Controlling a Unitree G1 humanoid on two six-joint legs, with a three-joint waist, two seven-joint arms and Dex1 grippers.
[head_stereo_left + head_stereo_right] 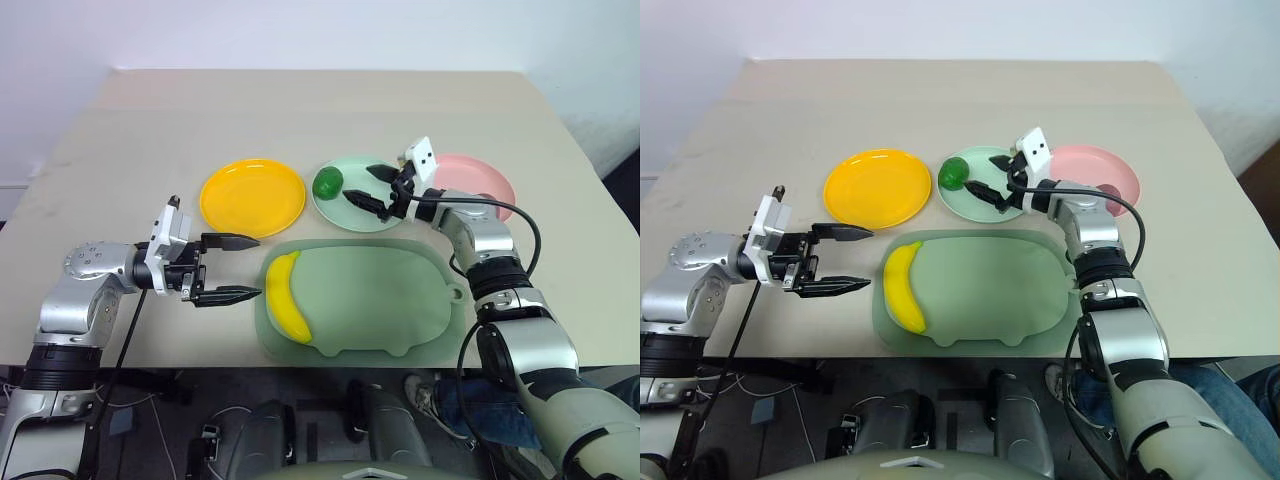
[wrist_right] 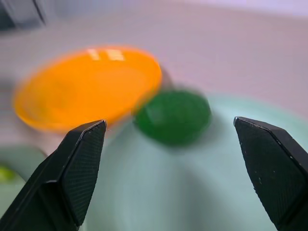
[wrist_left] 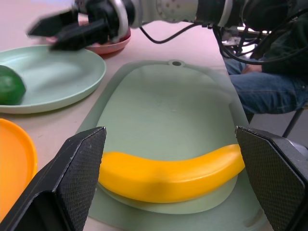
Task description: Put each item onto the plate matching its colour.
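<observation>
A green fruit (image 1: 327, 183) sits on the mint plate (image 1: 352, 208), the right gripper (image 1: 373, 189) beside it, jaws wide and empty. The banana (image 1: 286, 297) lies on the board (image 1: 370, 297), beside the left gripper (image 1: 238, 267), jaws wide, empty.

Left claw (image 1: 236, 268) wide apart, low over bench (image 1: 120, 150). Bare bench under it. Just past its tips: big green board (image 1: 380, 290), yellow banana (image 1: 287, 297) lying on near edge, first thing in way. Yellow plate (image 1: 252, 196) close beside claw, flat and bare, easy to pass over.

Right claw (image 1: 369, 188) wide apart over green plate (image 1: 352, 212). Green fruit (image 1: 328, 183) sits ahead of its tips, gap between. Pink plate (image 1: 480, 178) behind claw.
</observation>
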